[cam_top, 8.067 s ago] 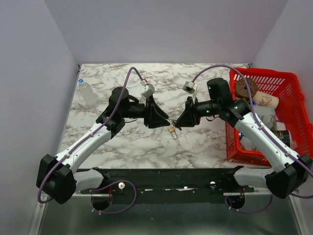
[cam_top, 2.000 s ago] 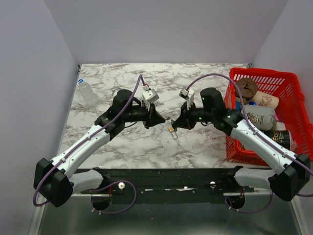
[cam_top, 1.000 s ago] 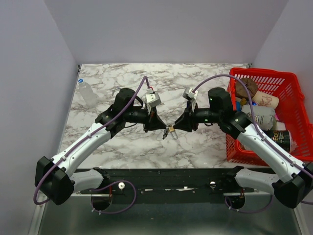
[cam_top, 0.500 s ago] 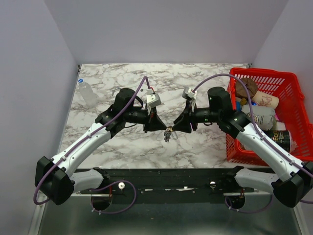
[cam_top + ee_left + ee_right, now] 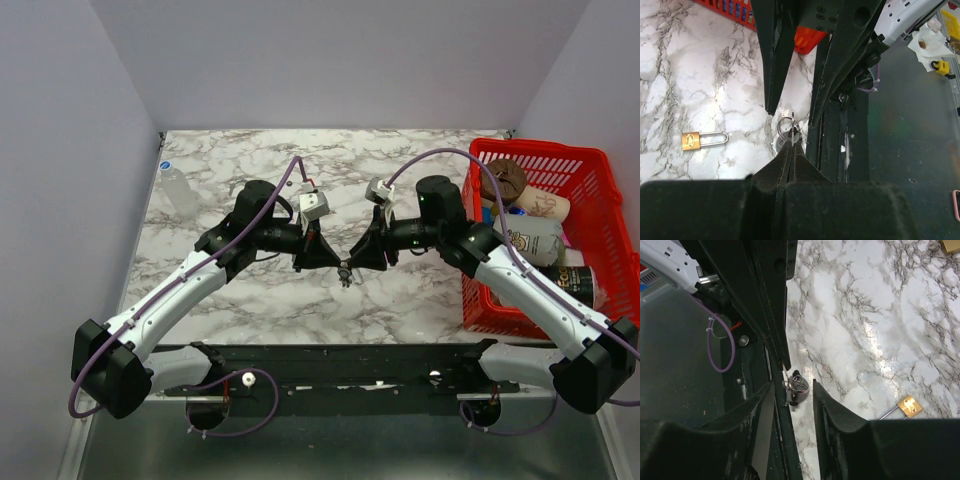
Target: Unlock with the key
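A small bunch of keys on a ring (image 5: 344, 270) hangs between the two grippers above the marble table (image 5: 250, 160). My left gripper (image 5: 791, 144) is shut on a thin key blade, with the key ring (image 5: 788, 126) just beyond its tips. My right gripper (image 5: 793, 383) is open, and the key bunch (image 5: 799, 386) sits between its fingers without either one touching it. A brass padlock (image 5: 692, 140) lies flat on the table with its shackle pointing sideways. The same padlock (image 5: 910, 406) shows off to the side in the right wrist view. In the top view its shackle shows beside the keys.
A red basket (image 5: 590, 170) full of objects stands at the table's right edge. A clear bottle (image 5: 178, 190) stands at the far left. The black base rail (image 5: 340, 365) runs along the near edge.
My right gripper has moved a little left, closer to the left gripper, and now straddles the hanging keys. The left gripper has shut on the key and has hardly moved.
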`<act>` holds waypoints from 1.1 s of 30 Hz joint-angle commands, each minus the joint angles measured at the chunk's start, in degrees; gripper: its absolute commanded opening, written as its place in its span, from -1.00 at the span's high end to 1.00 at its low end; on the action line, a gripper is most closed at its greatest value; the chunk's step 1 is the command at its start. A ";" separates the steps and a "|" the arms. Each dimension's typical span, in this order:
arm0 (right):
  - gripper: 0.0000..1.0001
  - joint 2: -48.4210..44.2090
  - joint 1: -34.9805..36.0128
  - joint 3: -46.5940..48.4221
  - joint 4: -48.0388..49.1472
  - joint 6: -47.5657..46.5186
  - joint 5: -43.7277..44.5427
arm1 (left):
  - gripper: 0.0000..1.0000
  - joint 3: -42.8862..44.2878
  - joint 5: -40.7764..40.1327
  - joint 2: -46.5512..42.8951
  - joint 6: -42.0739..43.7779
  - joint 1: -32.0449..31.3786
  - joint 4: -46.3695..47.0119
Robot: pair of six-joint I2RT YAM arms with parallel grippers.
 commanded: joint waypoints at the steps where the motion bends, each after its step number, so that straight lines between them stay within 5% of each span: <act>1: 0.17 0.59 0.00 -0.53 1.82 0.11 -3.61 | 1.00 1.25 1.94 0.13 1.15 -0.32 0.40; 8: 0.48 0.68 0.00 -1.67 2.96 0.55 -4.94 | 1.00 1.34 2.03 0.39 1.15 -0.32 0.49; 14: 0.54 1.47 0.09 -2.20 2.87 0.55 -5.11 | 1.00 1.16 1.68 0.21 1.06 -0.32 0.66; 23: 0.99 1.12 0.09 -2.55 3.31 0.55 -4.41 | 1.00 1.25 0.19 0.30 0.71 -0.32 1.02; 26: 0.99 0.33 0.00 -3.08 4.01 1.26 -1.08 | 0.30 1.43 -2.36 0.04 0.27 -0.32 0.84; 27: 0.99 0.24 0.00 -3.17 4.19 1.26 0.67 | -0.23 1.51 -4.37 -0.48 0.10 -0.32 0.75; 30: 0.99 -0.03 0.00 -3.69 4.89 3.89 3.66 | -0.78 0.90 -6.49 -1.19 -0.08 -0.24 1.36; 33: 0.99 -0.03 -0.26 -4.39 5.94 4.77 5.86 | -0.95 0.20 -7.11 -1.28 -0.87 -0.24 2.60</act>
